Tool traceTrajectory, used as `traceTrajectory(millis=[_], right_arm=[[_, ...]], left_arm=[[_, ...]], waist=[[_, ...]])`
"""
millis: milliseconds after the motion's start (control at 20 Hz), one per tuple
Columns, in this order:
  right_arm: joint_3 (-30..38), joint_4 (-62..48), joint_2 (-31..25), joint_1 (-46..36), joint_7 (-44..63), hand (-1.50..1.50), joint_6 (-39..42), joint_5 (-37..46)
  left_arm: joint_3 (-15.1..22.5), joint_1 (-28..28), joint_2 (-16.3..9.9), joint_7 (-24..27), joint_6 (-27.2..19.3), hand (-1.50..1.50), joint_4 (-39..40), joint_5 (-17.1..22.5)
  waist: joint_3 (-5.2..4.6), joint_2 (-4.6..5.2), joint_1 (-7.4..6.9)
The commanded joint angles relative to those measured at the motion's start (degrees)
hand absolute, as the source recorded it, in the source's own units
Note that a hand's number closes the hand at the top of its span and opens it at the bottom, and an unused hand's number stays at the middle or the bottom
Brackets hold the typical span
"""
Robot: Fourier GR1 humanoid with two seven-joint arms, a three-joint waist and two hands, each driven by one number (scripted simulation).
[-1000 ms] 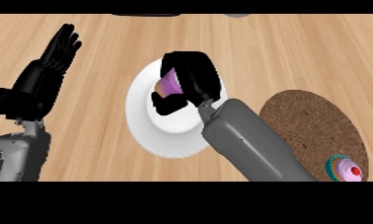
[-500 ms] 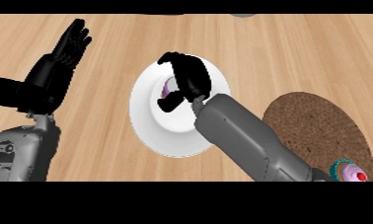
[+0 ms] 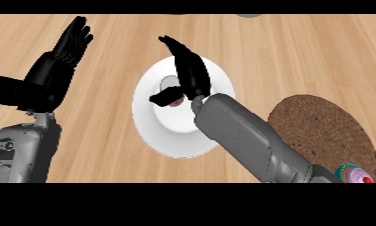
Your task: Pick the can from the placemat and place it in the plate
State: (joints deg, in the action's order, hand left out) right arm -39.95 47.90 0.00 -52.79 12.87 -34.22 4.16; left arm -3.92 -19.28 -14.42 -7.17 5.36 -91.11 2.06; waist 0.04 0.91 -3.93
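The white plate (image 3: 158, 130) lies at the middle of the wooden counter. My right hand (image 3: 189, 73) is over it with its fingers straight and pointing away from me, its thumb out to the left. Only small parts of the can (image 3: 170, 80) show beside the thumb, inside the plate; the hand hides the rest, and whether the thumb touches it is unclear. The round brown placemat (image 3: 323, 128) lies to the right with a small colourful cupcake-like object at its edge. My left hand (image 3: 58, 68) rests open at the left, fingers up.
A small colourful cupcake-like object (image 3: 356, 175) sits at the lower right by the placemat's edge. Grey items (image 3: 249, 15) peek in at the top edge. My right forearm (image 3: 249, 140) crosses the plate's right rim.
My right hand's fingers have gone from curled round the purple can to straight, leaving the can in the plate. The left hand has shifted slightly upward and to the right.
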Motion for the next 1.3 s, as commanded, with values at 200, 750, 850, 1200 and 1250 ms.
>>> traceTrajectory(millis=[200,750,850,1200,1250], right_arm=[[6.8,0.0,0.0,-0.9,-9.1,-1.5,-2.3,-13.6],[20.1,10.7,-13.9,12.6,-19.4,-1.5,13.2,-18.2],[20.7,13.3,-14.6,17.3,-20.5,-1.5,12.9,-17.4],[24.7,19.6,-21.8,24.1,-20.2,-1.5,21.8,-16.6],[28.4,12.3,-23.7,21.3,-26.1,-1.5,27.0,-19.1]], left_arm=[[-2.6,1.9,-1.4,4.9,1.4,0.0,3.7,0.0],[-3.1,3.1,-0.8,0.4,0.2,0.0,0.0,0.0],[-1.7,4.3,-0.1,-3.3,-0.4,0.0,-5.3,-0.5],[-3.3,6.2,-0.3,-2.8,0.8,0.0,-5.9,0.3],[-3.2,1.8,-0.6,-3.1,0.3,0.0,-2.4,-0.3]], waist=[[-0.04,-0.37,2.06],[-0.01,-0.97,4.31],[-0.01,-1.06,4.1],[-0.04,-1.05,4.05],[-0.01,-0.83,3.93]])
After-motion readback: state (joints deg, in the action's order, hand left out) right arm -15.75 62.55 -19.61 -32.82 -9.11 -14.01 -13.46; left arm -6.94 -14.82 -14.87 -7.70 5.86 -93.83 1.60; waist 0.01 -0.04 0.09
